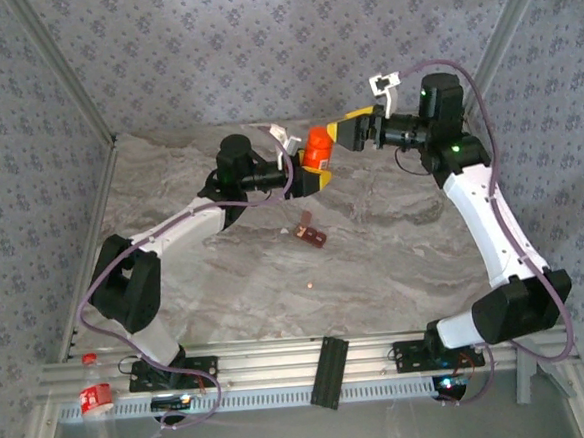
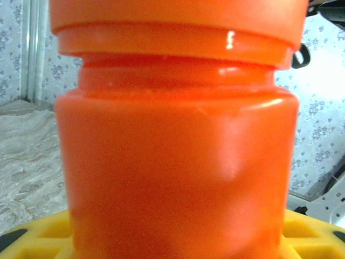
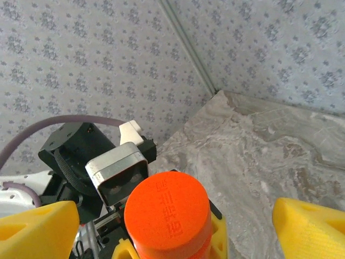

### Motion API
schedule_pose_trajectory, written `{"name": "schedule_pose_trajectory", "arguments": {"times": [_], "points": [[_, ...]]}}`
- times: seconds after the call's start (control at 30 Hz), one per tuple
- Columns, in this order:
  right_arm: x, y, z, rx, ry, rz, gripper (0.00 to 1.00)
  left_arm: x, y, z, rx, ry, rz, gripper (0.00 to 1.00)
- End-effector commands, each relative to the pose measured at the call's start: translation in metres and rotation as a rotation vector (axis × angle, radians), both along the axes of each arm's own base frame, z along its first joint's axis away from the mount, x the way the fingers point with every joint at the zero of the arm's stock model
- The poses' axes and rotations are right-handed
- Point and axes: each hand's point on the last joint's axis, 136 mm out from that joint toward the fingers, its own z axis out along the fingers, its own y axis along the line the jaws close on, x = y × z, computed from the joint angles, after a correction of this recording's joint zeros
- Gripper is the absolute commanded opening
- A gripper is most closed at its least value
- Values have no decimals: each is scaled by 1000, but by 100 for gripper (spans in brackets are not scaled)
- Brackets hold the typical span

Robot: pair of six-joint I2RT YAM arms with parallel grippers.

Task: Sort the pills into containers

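Note:
In the top view an orange bottle stands upright above the back of the table, and my left gripper is shut on its lower body. The bottle is seen close up in the left wrist view, with yellow fingers at its base. My right gripper is open just right of the orange cap, its yellow fingers standing wide on either side without touching. The containers, a small dark reddish-brown strip, lie mid-table. One pale pill lies nearer the front.
Patterned walls and metal frame posts close in the back and sides of the marble table. A black block lies across the front rail. A plastic bottle with a red label lies off the table at the front left.

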Motion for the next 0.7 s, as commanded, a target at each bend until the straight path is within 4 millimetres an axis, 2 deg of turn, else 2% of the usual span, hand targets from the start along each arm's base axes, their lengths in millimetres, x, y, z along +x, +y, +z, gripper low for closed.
{"name": "schedule_pose_trajectory", "arguments": {"times": [0.0,0.17,0.4,0.67], "points": [[-10,14,6,-4,-17,77,93,-16,6,40,-55,-88,-52,0],[-7,21,-5,-18,9,85,86,-16,6,41,-57,-89,-51,0],[-7,23,-9,-18,23,97,80,-14,5,40,-57,-87,-48,0],[-9,28,-16,-25,38,114,69,-12,4,40,-58,-84,-43,0]]}}
